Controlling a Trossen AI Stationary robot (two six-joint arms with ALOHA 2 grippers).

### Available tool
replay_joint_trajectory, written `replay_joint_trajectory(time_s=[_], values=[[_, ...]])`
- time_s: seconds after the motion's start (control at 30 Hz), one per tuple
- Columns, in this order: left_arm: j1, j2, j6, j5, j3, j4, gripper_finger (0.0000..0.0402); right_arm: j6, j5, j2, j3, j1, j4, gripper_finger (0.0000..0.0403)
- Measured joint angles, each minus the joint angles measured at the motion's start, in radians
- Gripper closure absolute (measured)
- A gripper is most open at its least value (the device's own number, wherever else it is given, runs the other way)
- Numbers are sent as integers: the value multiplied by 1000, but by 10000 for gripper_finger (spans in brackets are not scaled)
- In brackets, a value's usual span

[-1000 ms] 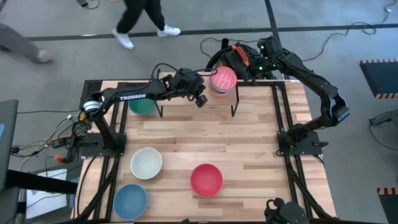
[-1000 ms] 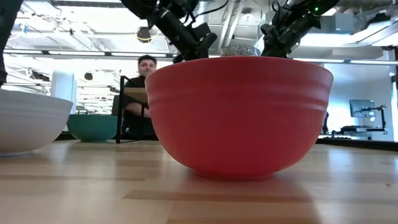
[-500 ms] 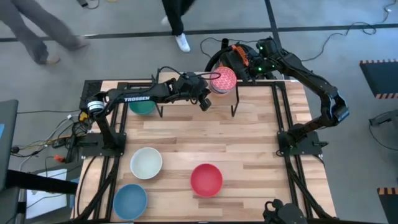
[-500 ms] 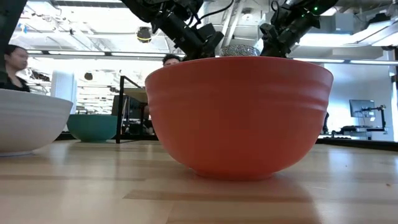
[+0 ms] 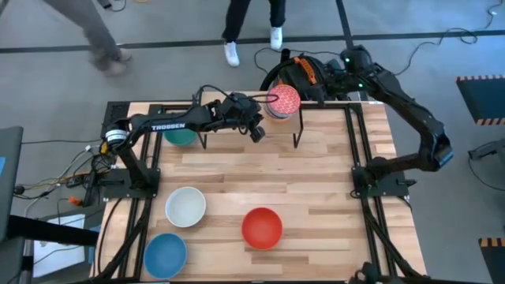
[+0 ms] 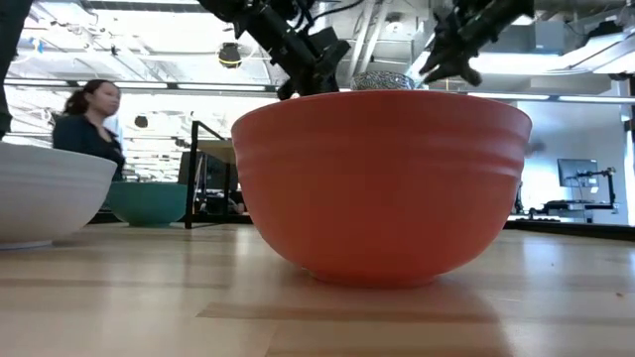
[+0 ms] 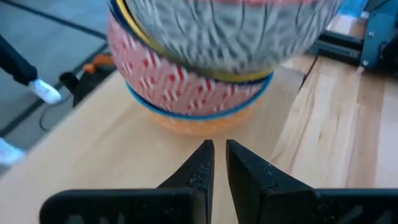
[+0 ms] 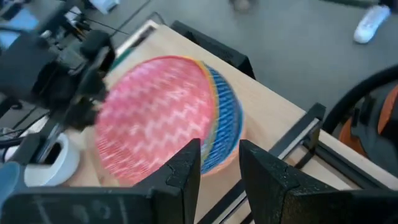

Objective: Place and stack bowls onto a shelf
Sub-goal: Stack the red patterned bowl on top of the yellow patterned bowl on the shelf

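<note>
A stack of bowls (image 5: 282, 101) with the pink speckled bowl (image 8: 155, 118) on top stands at the right end of the low wooden shelf (image 7: 93, 143) at the table's far edge. The pink bowl sits tilted and off-centre on a blue one (image 8: 227, 121). My left gripper (image 7: 216, 163) is shut, a little above the shelf top, its tips just short of the stack's lowest bowl (image 7: 199, 121). My right gripper (image 8: 219, 168) is open and empty, above and beyond the stack's far right side. The green (image 5: 180, 135), cream-white (image 5: 186, 207), red (image 5: 261, 227) and a blue bowl (image 5: 165, 255) rest on the tabletop.
The green bowl sits beside the shelf's left legs. The cream-white, red and blue bowls stand near the table's near edge; bare planks (image 5: 316, 189) lie between them and the shelf. People walk beyond the far edge (image 5: 252, 31), and one shows in the low view (image 6: 94, 119).
My right gripper has drawn back from the stack, up and toward the table's far right corner. My left gripper has edged toward the stack and back again, still shut. The stack stays on the shelf.
</note>
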Motion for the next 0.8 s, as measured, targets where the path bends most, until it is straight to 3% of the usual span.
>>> replay_joint_trajectory(time_s=[0.27, 0.5, 0.8], values=[[0, -33, 34, -13, 0, 31, 373, -13, 15, -165, -161, 141, 157, 267], [-3, -33, 53, 4, 0, 55, 373, 25, 196, -285, -386, 301, 474, 304], [-3, -33, 64, 4, 0, 70, 382, -1, 397, -306, -545, 445, 746, 378]])
